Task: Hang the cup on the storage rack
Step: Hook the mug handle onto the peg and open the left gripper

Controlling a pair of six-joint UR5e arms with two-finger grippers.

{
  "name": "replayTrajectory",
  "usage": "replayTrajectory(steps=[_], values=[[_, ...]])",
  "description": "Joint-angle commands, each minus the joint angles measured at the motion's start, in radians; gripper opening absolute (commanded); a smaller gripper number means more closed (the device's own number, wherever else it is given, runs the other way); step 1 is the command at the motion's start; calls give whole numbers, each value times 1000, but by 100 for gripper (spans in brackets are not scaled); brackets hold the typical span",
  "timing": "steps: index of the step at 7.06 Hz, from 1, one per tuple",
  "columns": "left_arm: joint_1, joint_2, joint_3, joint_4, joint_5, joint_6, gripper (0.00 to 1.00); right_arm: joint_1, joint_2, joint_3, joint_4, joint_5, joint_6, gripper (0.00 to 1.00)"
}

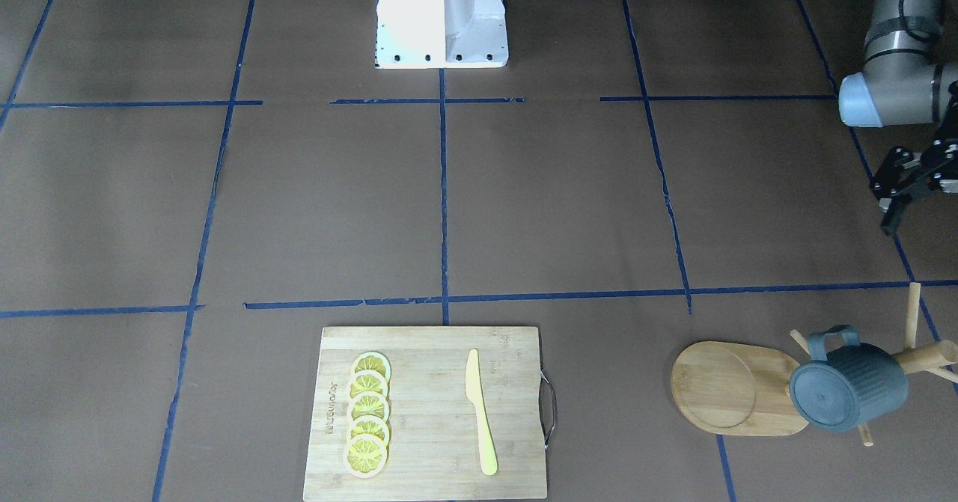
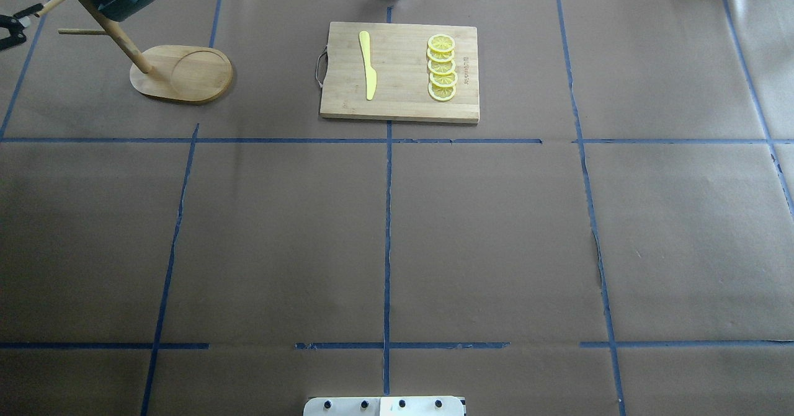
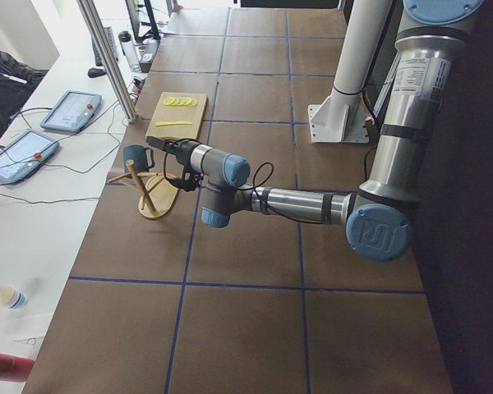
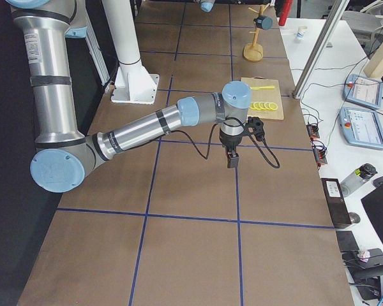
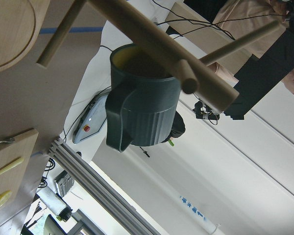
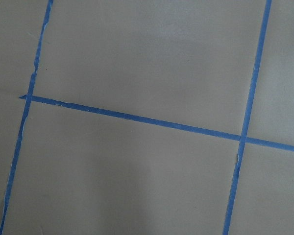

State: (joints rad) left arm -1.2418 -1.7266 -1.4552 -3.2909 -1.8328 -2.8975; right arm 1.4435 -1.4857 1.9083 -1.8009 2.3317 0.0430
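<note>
Nearest you on the tabletop (image 1: 569, 210) lies the cutting board (image 1: 426, 442) with a yellow knife (image 1: 479, 412) and lemon slices (image 1: 367, 414). Beside it the cup (image 1: 849, 386) hangs by its open mouth on a peg of the storage rack (image 1: 718, 390). The left gripper (image 1: 917, 195) hovers near the rack with jaws spread, holding nothing. For the right gripper (image 4: 232, 159), well apart, you cannot tell how its jaws stand.

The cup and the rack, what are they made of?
The cup looks like glazed ceramic or maybe plastic: dark blue-grey, ribbed sides, dull sheen. The storage rack looks like light bamboo or wood: pale tan with visible grain, smooth finish.
</note>
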Motion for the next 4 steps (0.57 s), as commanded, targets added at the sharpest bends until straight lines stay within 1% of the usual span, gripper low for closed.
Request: replayTrajectory(steps=[1, 2, 3, 4], values=[[-170, 40, -27, 43, -199, 213, 100, 0, -5, -3, 0, 0, 0, 100], [-192, 103, -59, 42, -201, 406, 100, 0, -4, -5, 0, 0, 0, 100], [-191, 166, -71, 43, -198, 646, 100, 0, -2, -5, 0, 0, 0, 100], [-191, 201, -73, 69, -198, 870, 100, 0, -4, -3, 0, 0, 0, 100]])
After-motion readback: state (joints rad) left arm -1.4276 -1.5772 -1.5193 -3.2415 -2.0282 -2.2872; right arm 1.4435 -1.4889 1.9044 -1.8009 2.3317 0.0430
